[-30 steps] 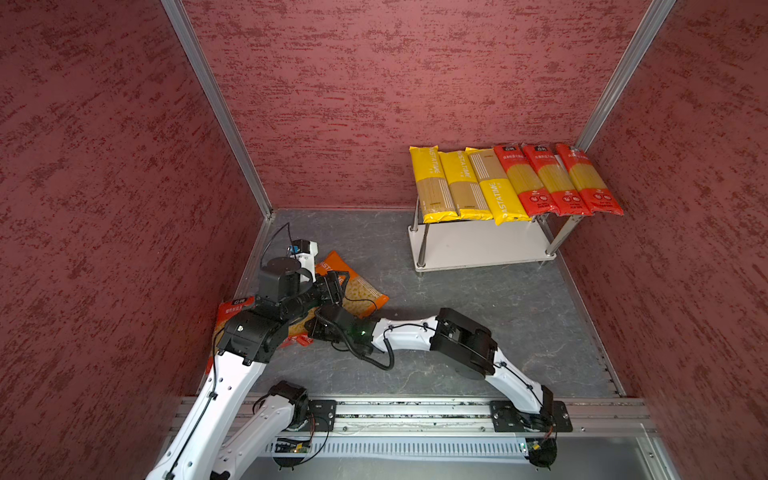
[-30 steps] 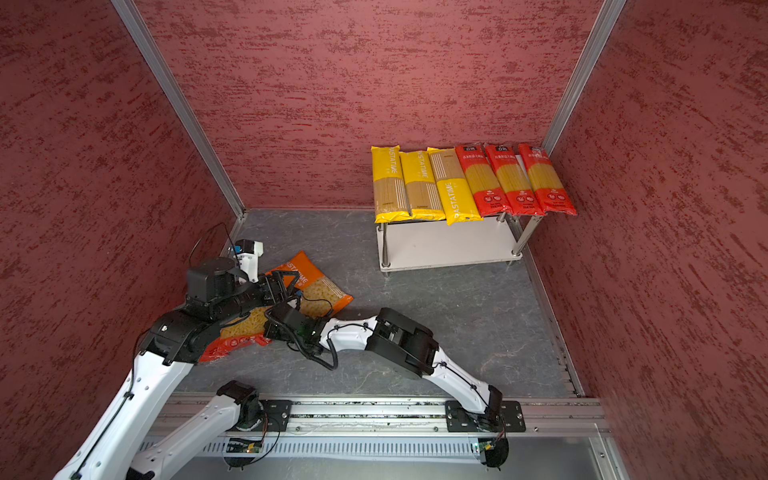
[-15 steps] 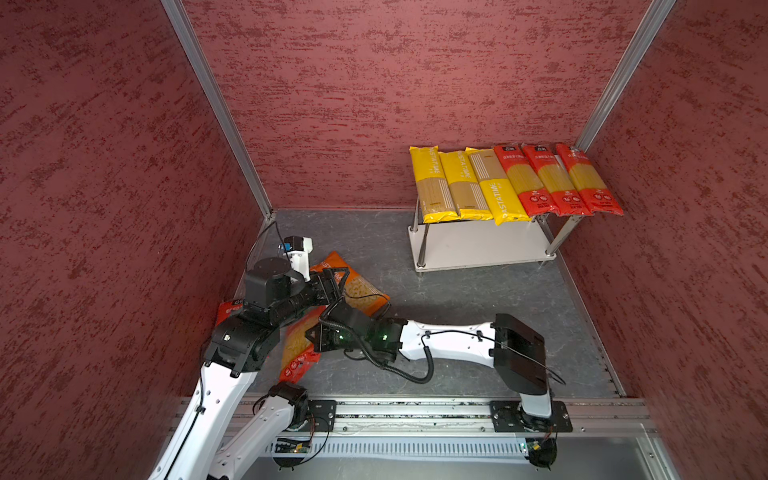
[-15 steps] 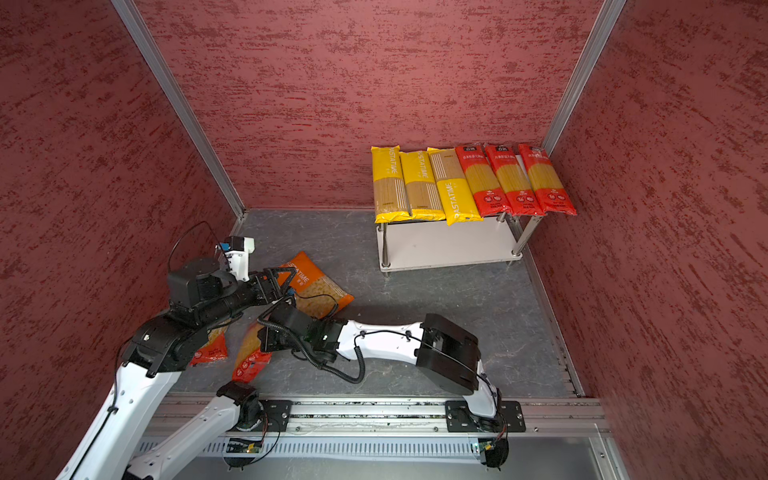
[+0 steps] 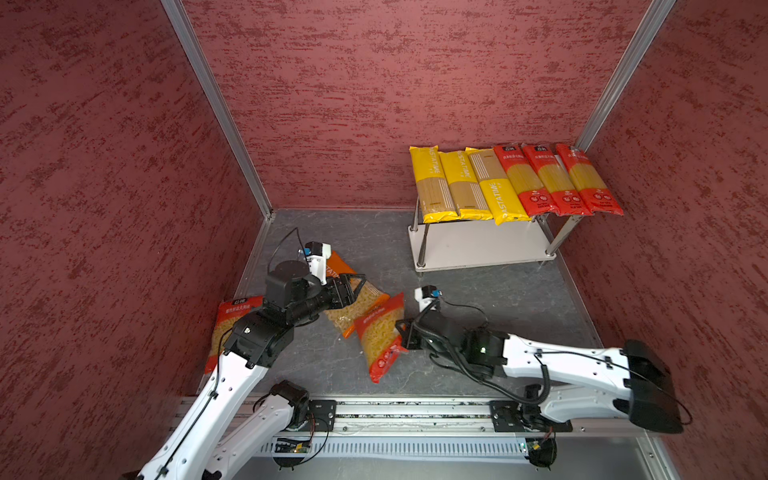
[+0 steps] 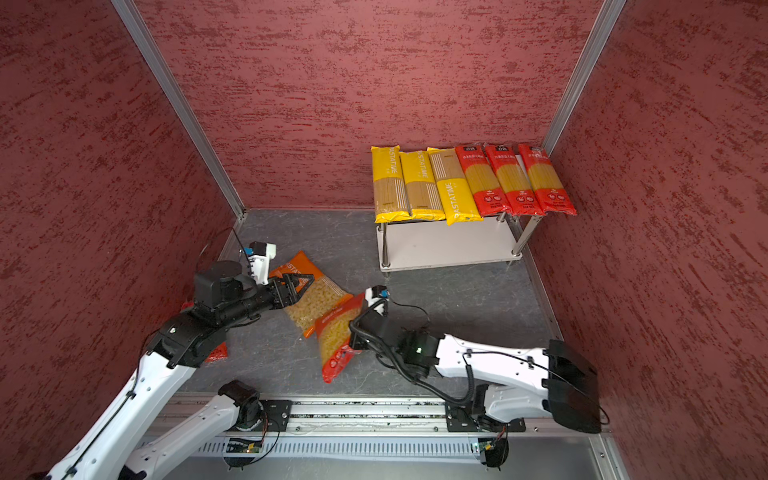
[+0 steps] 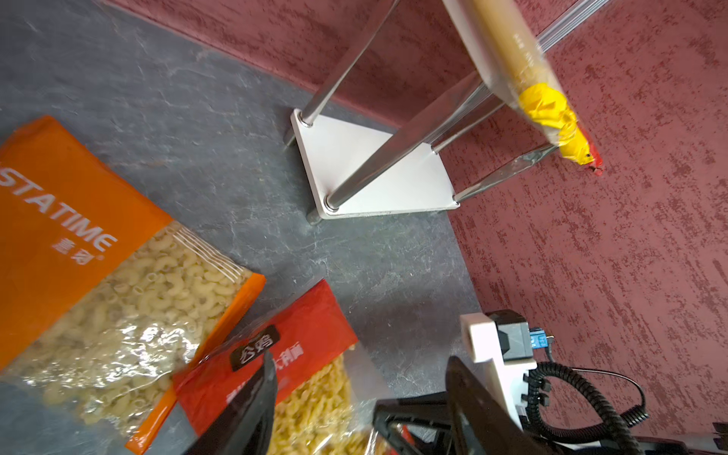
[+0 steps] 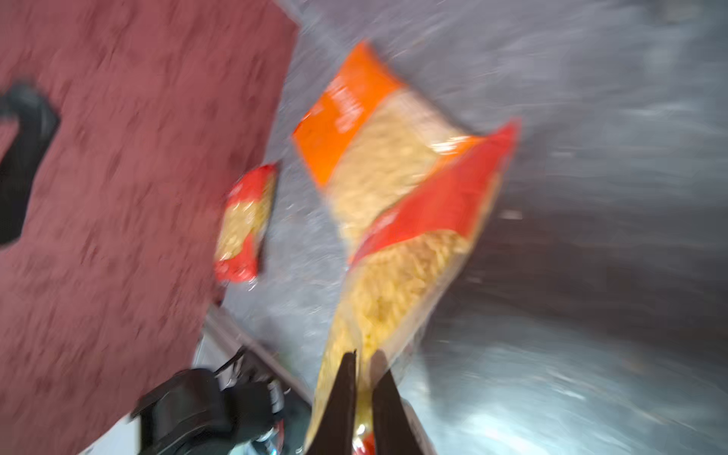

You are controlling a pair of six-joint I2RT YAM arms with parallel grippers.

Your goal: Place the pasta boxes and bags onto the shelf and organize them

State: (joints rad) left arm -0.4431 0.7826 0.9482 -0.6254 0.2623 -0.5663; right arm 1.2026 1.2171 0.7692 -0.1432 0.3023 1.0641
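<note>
Right pincer point(image 5: 400, 332) clamping wide red plastic pasta bag point(image 5: 379, 337); left pincer point(image 6: 297, 286) gaping open over orange plastic pasta bag point(image 6: 322, 299).

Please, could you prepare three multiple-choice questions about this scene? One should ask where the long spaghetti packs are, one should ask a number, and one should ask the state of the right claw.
1. Where do the long spaghetti packs lie?
A. on the floor
B. on the top board of the shelf
C. on its lower board

2. How many of them are yellow?
A. two
B. three
C. five

3. The right claw is:
A. wide open
B. shut on nothing
C. shut on the red short-pasta pack

Key
1 B: in both top views all six lie side by side across the top board.
2 B: three yellow packs lie beside three red spaghetti packs.
3 C: the right wrist view shows it closed on that pack's end.
</note>
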